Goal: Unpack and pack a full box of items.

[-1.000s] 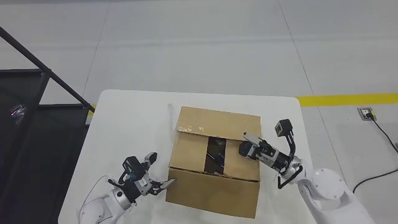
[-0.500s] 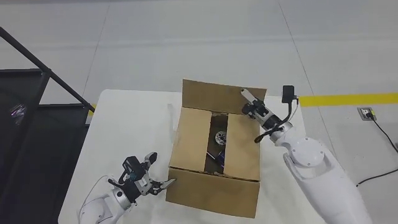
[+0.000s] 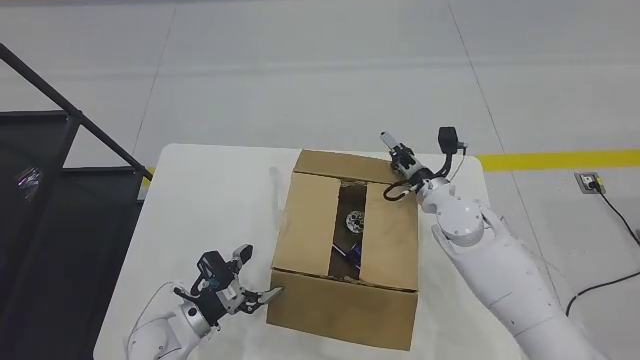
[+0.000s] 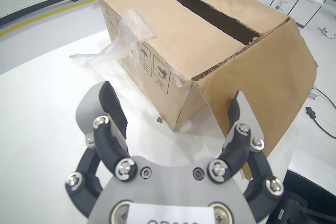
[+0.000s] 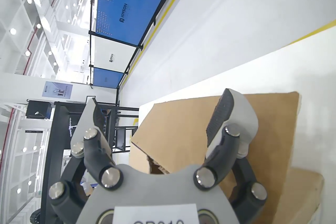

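A brown cardboard box stands mid-table, its two long top flaps nearly flat with a dark gap between them where small items show. The far end flap leans outward. My right gripper hovers open at the box's far right corner; in the right wrist view its fingers spread wide over that flap, holding nothing. My left gripper sits low at the front left corner, open and empty, facing the box. The near end flap hangs down.
Loose clear tape dangles from the box's left side onto the white table. A black frame stands beside the table's left edge. Bare tabletop lies to the left of the box.
The right arm swung from the box's right side to its far corner, raising the far flap off the top and pushing it back. The left arm stayed still.
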Controlling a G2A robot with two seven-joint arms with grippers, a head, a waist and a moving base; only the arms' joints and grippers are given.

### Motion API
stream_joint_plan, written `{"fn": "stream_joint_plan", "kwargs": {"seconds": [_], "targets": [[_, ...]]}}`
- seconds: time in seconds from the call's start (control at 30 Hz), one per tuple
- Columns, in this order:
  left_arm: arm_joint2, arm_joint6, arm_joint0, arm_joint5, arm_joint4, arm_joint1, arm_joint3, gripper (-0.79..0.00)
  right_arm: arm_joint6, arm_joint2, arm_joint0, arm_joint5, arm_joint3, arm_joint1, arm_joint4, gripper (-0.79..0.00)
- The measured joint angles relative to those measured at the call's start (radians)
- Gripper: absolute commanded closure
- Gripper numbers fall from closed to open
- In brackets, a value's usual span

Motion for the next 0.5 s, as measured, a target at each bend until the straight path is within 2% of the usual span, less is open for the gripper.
{"fn": "stream_joint_plan", "kwargs": {"seconds": [0.2, 0.37, 0.5], "targets": [[0.000, 0.000, 0.000, 0.000, 0.000, 0.000, 0.000, -0.785, -0.019, 0.024, -0.017, -0.129, 0.011, -0.012, 0.026, -0.785], [-0.006, 0.000, 0.001, 0.010, -0.008, 0.000, 0.001, -0.785, 0.100, 0.082, -0.117, -0.240, -0.129, 0.010, 0.044, -0.785], [-0.059, -0.019, 0.002, 0.107, -0.065, 0.001, 0.015, -0.785, 0.202, 0.139, -0.230, -0.265, -0.282, 0.036, 0.027, -0.785]]}}
